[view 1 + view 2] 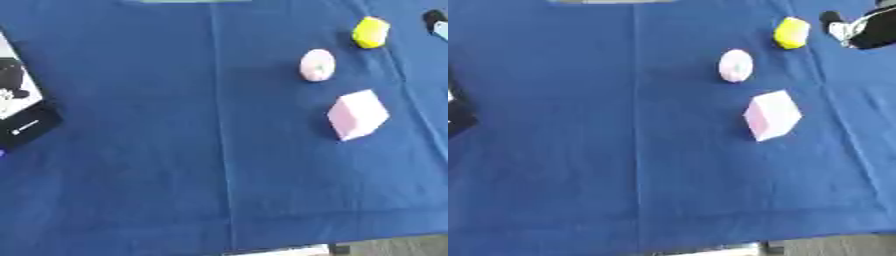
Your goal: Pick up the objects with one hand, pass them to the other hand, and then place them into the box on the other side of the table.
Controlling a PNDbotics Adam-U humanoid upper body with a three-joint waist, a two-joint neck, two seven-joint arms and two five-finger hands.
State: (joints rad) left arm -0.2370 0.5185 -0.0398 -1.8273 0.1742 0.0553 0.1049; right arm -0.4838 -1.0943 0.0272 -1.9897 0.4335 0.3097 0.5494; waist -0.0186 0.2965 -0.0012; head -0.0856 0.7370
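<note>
Right hand point(859, 30) peeking in at the far right edge, fingers too blurry to tell, nearest the yellow toy point(792, 32), just to its left on the blue cloth point(623, 150).

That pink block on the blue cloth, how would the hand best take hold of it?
From above, I'd say, fingers and thumb on two opposite flat sides of the pink block. It lies turned cornerwise on the cloth, so the hand would need to turn to match. Nothing touches it; the right hand looks nearest.
</note>
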